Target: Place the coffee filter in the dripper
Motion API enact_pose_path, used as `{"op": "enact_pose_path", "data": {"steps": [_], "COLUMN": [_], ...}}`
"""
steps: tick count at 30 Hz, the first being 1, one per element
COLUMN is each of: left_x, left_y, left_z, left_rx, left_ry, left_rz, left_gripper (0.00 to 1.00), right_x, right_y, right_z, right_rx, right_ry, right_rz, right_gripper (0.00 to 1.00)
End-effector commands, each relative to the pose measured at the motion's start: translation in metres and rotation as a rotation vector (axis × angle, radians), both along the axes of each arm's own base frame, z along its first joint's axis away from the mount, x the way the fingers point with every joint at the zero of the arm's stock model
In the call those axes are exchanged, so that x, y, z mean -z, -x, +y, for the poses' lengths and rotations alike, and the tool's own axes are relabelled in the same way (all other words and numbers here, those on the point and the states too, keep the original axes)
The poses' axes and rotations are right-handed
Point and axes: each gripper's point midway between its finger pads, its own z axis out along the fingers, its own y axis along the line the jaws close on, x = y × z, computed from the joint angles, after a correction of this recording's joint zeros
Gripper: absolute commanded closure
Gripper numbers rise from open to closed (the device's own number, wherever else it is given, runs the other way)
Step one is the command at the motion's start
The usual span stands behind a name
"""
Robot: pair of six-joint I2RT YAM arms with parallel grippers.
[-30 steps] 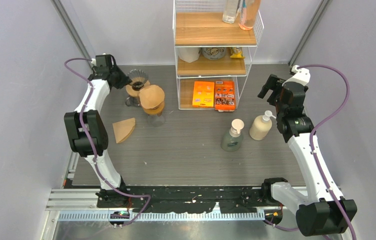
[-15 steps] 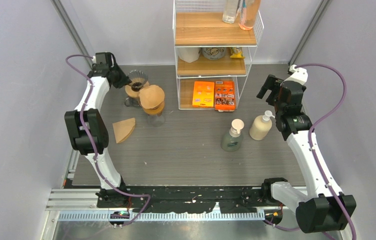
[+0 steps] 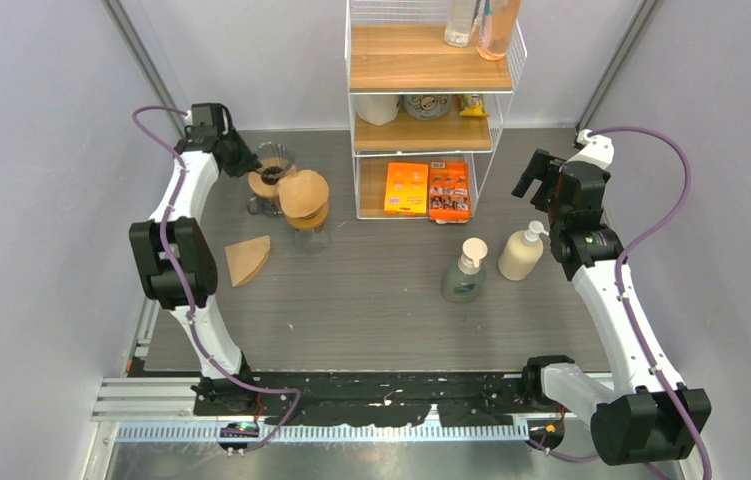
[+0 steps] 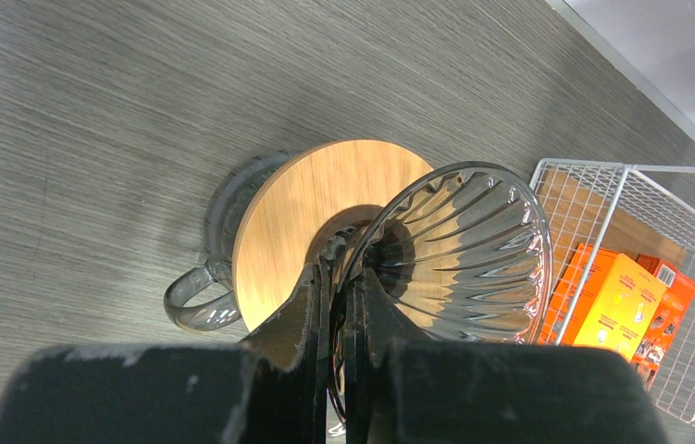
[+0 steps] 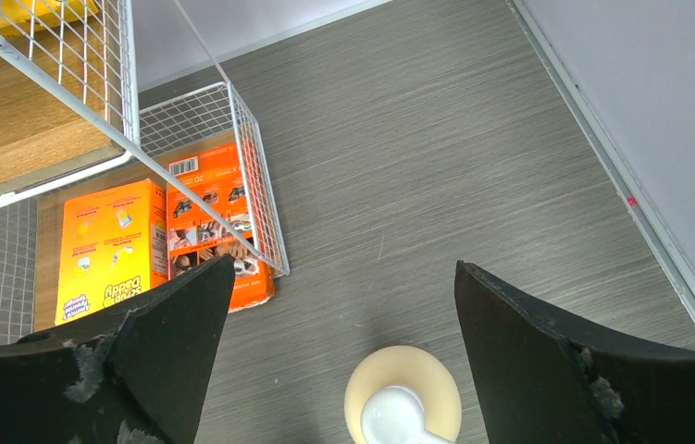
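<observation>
Seeing my left gripper (image 4: 343, 277) edge only slightly backward, jaws pinched narrow on the rim of the ribbed glass dripper (image 4: 459, 250), right gripper (image 5: 343, 277) gaping idle, I judge little progress: tan paper coffee filter (image 3: 248, 260) lies flat, nearward of that dripper.

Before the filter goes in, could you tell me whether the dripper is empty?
Empty: the dripper shows bare ribbed glass; a filter lies on the table.
</observation>
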Motion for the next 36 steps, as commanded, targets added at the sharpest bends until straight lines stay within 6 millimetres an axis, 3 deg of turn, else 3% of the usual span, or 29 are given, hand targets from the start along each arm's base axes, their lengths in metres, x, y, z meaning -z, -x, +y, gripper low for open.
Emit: {"op": "enact_pose_path", "data": {"steps": [1, 12, 16, 22, 36], "left_x": [0.107, 0.112, 0.114, 0.106, 0.107], "left_y": [0.113, 0.101, 0.101, 0.092, 0.091], "left_z": [0.005, -0.021, -0.021, -0.033, -0.029], "left_rx": [0.049, 0.035, 0.022, 0.036, 0.023], "left_ry": [-0.041, 0.102, 0.1, 0.167, 0.143], "left_rz": [0.546, 0.476, 0.47, 0.387, 0.401], "left_gripper": [1.0, 1.0, 1.0, 1.0, 1.0], "right_x": [-0.016, -0.022, -0.024, -0.023, -0.027], "right_y": [-0.001, 0.004, 0.007, 0.007, 0.011], "right_z": [0.0, -0.004, -0.005, -0.005, -0.008], "right_rx": [0.001, 0.016, 0.021, 0.023, 0.036], "right_ry": [-0.008, 0.001, 0.002, -0.001, 0.001], "right_rz": [-0.056, -0.077, -0.085, -0.088, -0.104], "right_gripper": [0.04, 0.05, 0.05, 0.05, 0.05]}}
